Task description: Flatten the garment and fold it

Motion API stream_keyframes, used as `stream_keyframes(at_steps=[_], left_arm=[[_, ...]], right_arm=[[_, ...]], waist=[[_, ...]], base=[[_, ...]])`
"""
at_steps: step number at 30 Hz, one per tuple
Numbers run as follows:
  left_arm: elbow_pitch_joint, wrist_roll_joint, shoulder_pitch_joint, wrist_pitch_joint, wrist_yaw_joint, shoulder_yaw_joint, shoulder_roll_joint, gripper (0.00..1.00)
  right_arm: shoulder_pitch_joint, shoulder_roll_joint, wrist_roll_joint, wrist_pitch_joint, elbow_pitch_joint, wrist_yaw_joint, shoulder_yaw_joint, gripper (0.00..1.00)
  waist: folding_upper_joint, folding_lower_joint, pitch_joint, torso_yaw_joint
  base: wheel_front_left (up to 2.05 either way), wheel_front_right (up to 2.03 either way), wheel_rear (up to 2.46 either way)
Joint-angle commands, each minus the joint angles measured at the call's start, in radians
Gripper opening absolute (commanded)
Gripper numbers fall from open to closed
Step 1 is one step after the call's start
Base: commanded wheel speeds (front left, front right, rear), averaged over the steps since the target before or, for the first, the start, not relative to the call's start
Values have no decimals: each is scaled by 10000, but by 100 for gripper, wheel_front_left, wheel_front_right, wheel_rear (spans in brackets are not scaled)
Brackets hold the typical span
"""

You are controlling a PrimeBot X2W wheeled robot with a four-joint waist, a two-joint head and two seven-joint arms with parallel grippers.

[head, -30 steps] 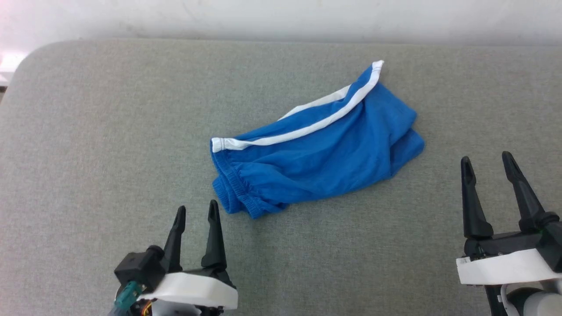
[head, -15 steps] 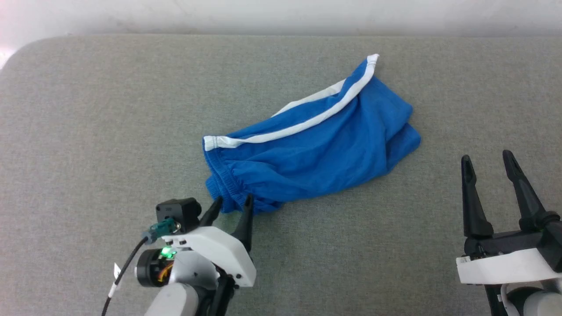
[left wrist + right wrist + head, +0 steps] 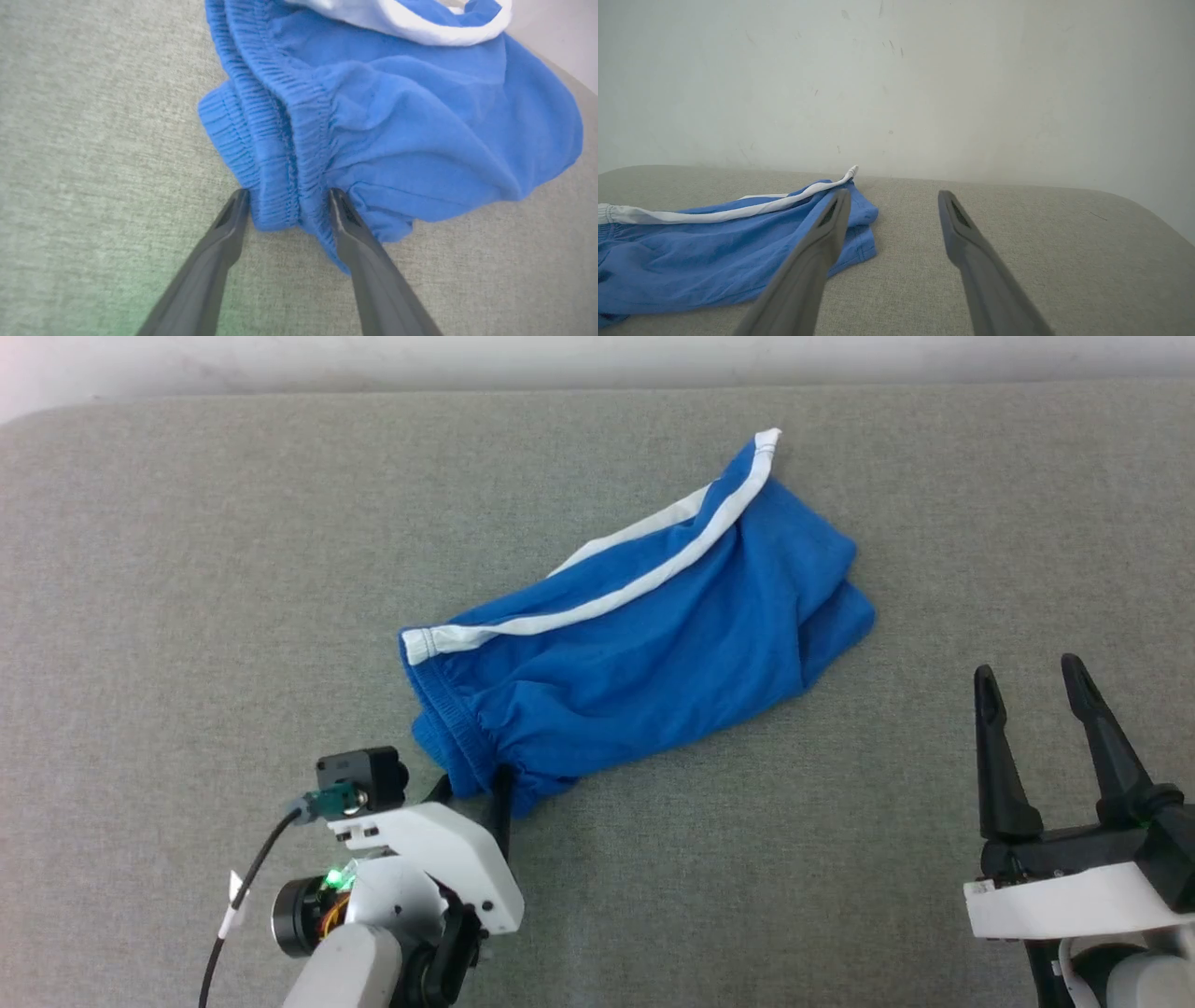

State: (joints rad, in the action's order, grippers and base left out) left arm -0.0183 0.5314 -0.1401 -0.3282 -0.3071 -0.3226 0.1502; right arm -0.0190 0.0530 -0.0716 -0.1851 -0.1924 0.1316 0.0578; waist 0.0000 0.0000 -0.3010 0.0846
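The garment (image 3: 644,653), bright blue shorts with a white side stripe, lies crumpled and slanted in the middle of the grey padded surface (image 3: 187,569). Its gathered waistband points toward the near left. My left gripper (image 3: 474,786) is open at that waistband corner. In the left wrist view the bunched elastic of the garment (image 3: 420,116) sits between the two fingers of the left gripper (image 3: 288,193), which stand wide on either side of it. My right gripper (image 3: 1027,667) hangs open and empty at the lower right, apart from the garment (image 3: 691,252), whose leg end lies left of the right gripper (image 3: 894,192).
A pale wall (image 3: 597,355) runs along the far edge of the surface. The surface's rounded corner (image 3: 1134,200) shows at the far right. Bare grey fabric surrounds the shorts on all sides.
My left gripper has moved forward from the near edge until its fingers straddle the waistband corner. The head camera has shifted a little. The right gripper has stayed put.
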Motion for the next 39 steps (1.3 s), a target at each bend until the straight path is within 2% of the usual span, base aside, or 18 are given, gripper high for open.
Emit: stream_keyframes(at_steps=[1, 6, 10, 16, 19, 23, 30, 39], left_arm=[[-215, 94, -56, -67, 72, -46, -74, 0], [-311, 318, -88, 216, 321, -46, -209, 0], [-272, 377, -86, 355, 463, -99, -232, 0], [-62, 358, -230, 485, 637, -284, -284, 0], [-28, 375, -369, 534, 707, -374, -351, 0], [-73, 416, -581, 604, 807, -506, -455, 0], [-293, 508, -923, 792, 944, -630, -588, 0], [-584, 592, -1256, 965, 1052, -796, -700, 0]], right_arm=[[144, -27, -54, -8, 31, -9, -31, 100], [343, -27, 151, 226, 17, -9, -255, 100], [853, -7, -3, 906, -92, -9, -597, 100], [2383, 560, -787, 3130, -13, -9, -669, 100], [3157, 634, -935, 4473, 467, -9, -368, 100], [4038, 862, -821, 5656, 1273, -9, -413, 100], [4933, 1034, -593, 6554, 2779, -9, -598, 100], [5294, 710, -493, 7012, 3790, -9, -549, 100]], waist=[[0, 0, -7, 1], [0, 0, 44, 98], [0, 0, 67, 199], [0, 0, -181, 372], [0, 0, -375, 487], [0, 0, -673, 658], [0, 0, -1164, 944], [0, 0, -1496, 1187]], base=[[0, 0, 0], [0, 0, 0], [0, 0, 0], [0, 0, 0], [0, 0, 0], [0, 0, 0], [0, 0, 0], [0, 0, 0]])
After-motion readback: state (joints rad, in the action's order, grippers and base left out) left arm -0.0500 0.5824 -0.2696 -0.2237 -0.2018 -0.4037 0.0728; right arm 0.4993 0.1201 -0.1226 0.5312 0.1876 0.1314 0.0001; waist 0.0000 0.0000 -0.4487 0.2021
